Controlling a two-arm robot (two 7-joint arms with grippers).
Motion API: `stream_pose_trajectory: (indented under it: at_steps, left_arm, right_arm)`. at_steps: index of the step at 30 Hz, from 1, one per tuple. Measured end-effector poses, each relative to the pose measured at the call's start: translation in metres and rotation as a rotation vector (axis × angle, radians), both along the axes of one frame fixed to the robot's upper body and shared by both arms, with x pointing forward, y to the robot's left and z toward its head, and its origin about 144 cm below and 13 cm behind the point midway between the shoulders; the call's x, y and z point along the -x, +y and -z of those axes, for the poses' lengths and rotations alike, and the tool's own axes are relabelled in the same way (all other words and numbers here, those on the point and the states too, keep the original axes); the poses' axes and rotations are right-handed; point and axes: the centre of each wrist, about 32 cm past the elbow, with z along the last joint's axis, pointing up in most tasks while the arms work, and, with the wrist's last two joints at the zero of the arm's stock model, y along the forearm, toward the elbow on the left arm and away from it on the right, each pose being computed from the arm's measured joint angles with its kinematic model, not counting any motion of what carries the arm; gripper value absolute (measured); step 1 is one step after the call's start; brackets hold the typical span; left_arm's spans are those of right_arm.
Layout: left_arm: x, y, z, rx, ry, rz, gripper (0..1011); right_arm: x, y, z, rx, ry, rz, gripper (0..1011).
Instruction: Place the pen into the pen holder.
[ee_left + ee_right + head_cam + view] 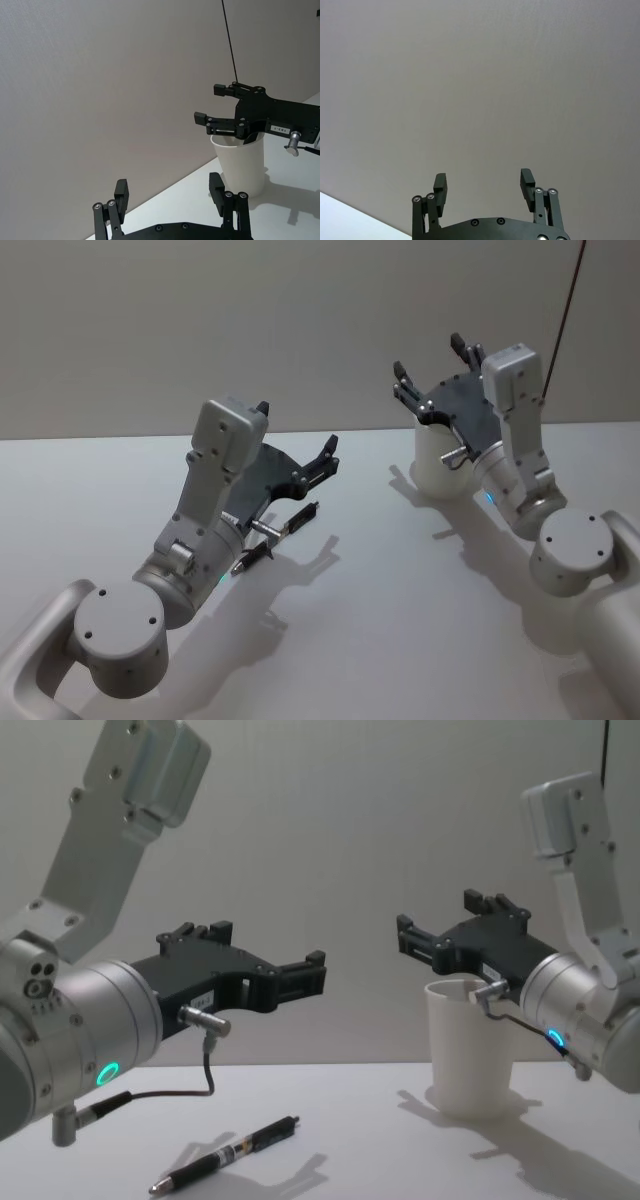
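Now drop spread-open left gripper onto black pen, lying flat at eight o'clock from white paper cup; pinch mid-barrel; mind right gripper, likewise unclenched, over cup's rim.

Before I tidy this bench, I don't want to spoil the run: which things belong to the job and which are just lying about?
Job:
- pen, lying on the table below the open left gripper
- cup, with the open right gripper at its rim

Not the job:
- thin dark cord hanging at the back right
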Motion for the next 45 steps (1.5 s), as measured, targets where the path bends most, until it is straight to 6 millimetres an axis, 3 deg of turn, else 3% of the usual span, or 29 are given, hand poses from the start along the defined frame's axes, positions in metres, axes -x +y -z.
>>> stream_pose_trajectory:
  at_steps: [6, 16, 26, 34, 45]
  left_arm:
    - [0.0, 0.0, 0.0, 0.0, 0.0, 0.0, 1001]
    - [0.0, 0.0, 0.0, 0.0, 0.0, 0.0, 1001]
    - [0.0, 0.0, 0.0, 0.0, 0.0, 0.0, 1001]
    - [0.0, 0.0, 0.0, 0.0, 0.0, 0.0, 1001]
    - [0.0, 0.0, 0.0, 0.0, 0.0, 0.0, 1001]
  right_arm:
    - [0.001, 0.0, -0.003, -0.009, -0.002, -0.007, 1001]
    - [0.01, -0.006, -0.017, -0.059, -0.005, -0.025, 1002]
    - [0.031, -0.02, -0.032, -0.117, -0.013, -0.016, 1002]
    - [0.034, -0.022, -0.031, -0.119, -0.004, -0.011, 1002]
    - [0.057, -0.036, -0.025, -0.131, 0.052, 0.017, 1002]
